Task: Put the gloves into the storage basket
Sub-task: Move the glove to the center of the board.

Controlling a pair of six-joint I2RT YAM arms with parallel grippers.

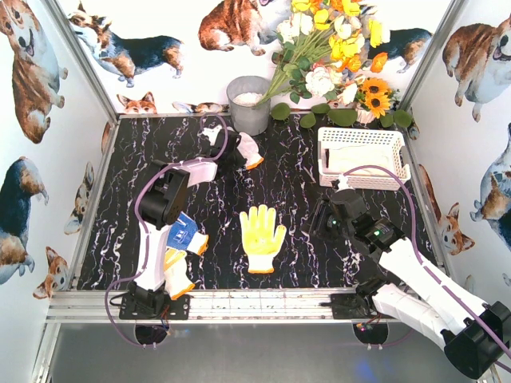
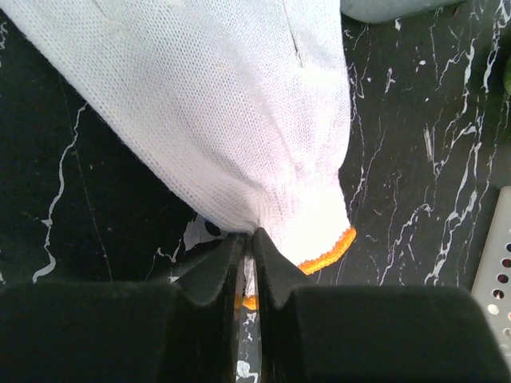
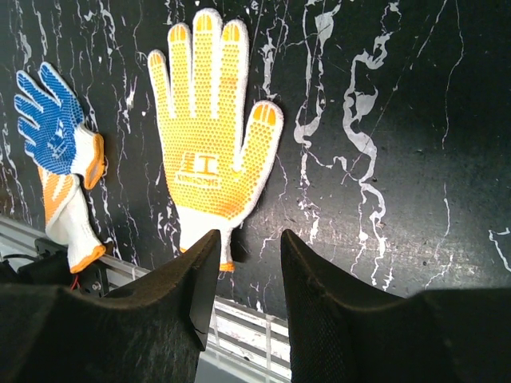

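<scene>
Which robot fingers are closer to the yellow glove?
Right. The right fingers hang open just beside the yellow glove; the left fingers are farther back, pinching a white glove near the grey bucket.

Lab booth: alu frame [image 1: 239, 307], corgi walls [image 1: 32, 120]

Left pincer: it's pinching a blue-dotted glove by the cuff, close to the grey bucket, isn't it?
Not quite. The left pincer is pinching a white glove with an orange-edged cuff, not a blue-dotted one; the left wrist view shows it. The blue-dotted glove lies elsewhere, ungripped. The rest holds: gripped at the cuff, close to the grey bucket.
</scene>
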